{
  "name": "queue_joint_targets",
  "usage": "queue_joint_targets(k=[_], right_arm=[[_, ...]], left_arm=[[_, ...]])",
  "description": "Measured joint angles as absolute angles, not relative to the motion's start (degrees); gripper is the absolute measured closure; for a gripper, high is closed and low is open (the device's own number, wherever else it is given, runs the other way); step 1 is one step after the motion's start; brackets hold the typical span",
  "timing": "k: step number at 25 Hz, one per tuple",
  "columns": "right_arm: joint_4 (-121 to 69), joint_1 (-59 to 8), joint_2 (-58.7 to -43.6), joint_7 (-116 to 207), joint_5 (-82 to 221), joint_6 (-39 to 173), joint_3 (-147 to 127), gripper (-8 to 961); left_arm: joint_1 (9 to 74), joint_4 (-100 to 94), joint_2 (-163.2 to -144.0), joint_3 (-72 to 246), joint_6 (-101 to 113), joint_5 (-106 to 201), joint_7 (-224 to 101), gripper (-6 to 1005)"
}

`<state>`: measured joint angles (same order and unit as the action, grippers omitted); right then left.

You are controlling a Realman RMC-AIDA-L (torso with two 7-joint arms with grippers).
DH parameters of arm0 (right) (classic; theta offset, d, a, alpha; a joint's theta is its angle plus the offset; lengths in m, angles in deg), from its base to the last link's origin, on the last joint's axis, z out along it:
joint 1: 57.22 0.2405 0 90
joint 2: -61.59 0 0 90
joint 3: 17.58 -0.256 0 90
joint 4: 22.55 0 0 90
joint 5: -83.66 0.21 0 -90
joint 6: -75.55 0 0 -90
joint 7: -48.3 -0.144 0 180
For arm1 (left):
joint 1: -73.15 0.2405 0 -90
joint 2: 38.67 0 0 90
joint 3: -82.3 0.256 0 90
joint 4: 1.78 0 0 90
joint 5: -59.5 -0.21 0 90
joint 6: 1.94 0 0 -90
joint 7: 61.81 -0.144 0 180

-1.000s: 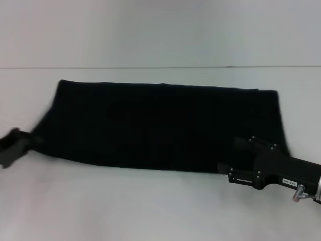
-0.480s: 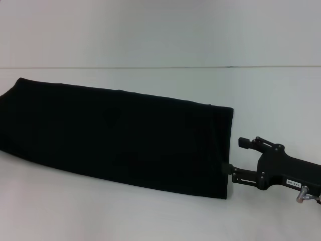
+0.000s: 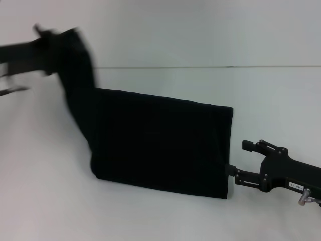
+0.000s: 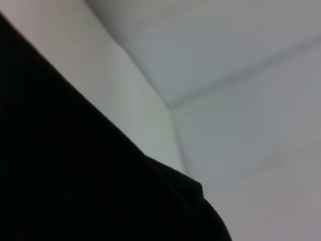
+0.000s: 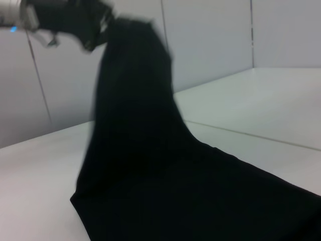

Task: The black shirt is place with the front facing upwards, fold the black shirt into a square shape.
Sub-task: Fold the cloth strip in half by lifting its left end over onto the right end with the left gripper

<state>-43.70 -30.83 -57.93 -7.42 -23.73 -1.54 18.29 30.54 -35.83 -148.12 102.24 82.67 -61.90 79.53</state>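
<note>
The black shirt lies as a folded band on the white table. Its left end is lifted off the table and hangs from my left gripper, which is raised at the far left and shut on the fabric. From the right wrist view the same gripper holds the top of the draped shirt. Black cloth fills half of the left wrist view. My right gripper stands open low on the table, just beside the shirt's right edge, with nothing between its fingers. A small label with lettering shows on my right gripper.
A pale wall rises behind the table's far edge. Bare table surface lies in front of the shirt and to its right behind my right arm.
My left gripper has swung up and rightward, lifting the shirt's left end off the table. A second ago the shirt slid left, out from under my right gripper, which has hardly moved.
</note>
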Motion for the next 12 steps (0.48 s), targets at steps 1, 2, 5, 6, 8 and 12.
queue_joint_targets(k=[1, 2, 5, 6, 8, 12], right_arm=[[-43.6, -30.9, -57.96, -7.4, -23.7, -1.5, 18.2, 29], [-43.5, -30.9, -57.97, -7.4, -23.7, -1.5, 18.1, 29], [-43.2, -31.0, -58.03, -7.6, -23.7, -1.5, 18.1, 29], [-43.2, -31.0, -58.03, -7.7, -23.7, -1.5, 18.1, 29], [-43.0, -31.0, -58.03, -8.0, -23.8, -1.4, 18.1, 29], [-42.3, -30.9, -58.08, -8.1, -23.8, -0.7, 18.1, 29]], left_arm=[[28.7, -35.8, -149.03, 103.0, 83.1, -61.9, 79.5, 961], [26.5, -35.7, -150.31, 104.4, 83.3, -61.8, 79.4, 961], [22.3, -35.7, -154.1, 108.7, 82.7, -61.8, 79.1, 962], [21.6, -35.7, -155.37, 110.0, 82.4, -61.8, 78.9, 962], [21.2, -35.6, -158.51, 112.4, 81.1, -61.7, 78.1, 962], [23.2, -30.7, -162.63, 116.4, 78.1, -61.2, 74.7, 961]])
